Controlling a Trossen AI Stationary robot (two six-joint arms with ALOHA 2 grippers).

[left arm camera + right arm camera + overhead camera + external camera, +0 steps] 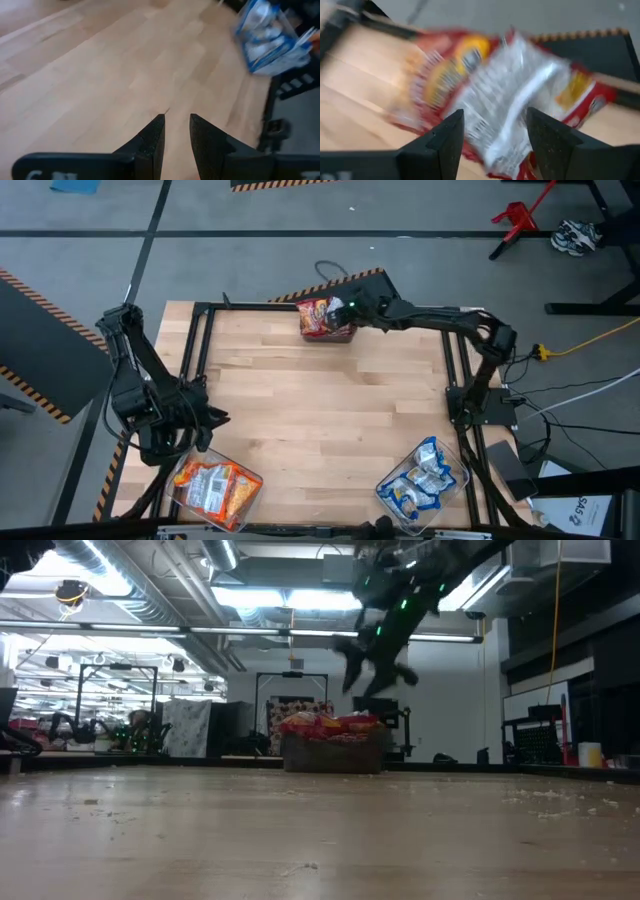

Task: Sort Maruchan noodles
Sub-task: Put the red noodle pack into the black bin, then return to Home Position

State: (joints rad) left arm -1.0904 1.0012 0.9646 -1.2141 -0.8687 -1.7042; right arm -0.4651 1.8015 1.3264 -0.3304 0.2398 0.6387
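Three heaps of crinkly plastic noodle packets sit on the wooden tabletop — red far, orange and blue near. Right pincer hovers over red, fingers apart, empty; left pincer slightly apart.

High view looks straight down; low view level across the table; both show red packets.

Three heaps of noodle packets: one red, one orange, one blue-and-white; two arms.
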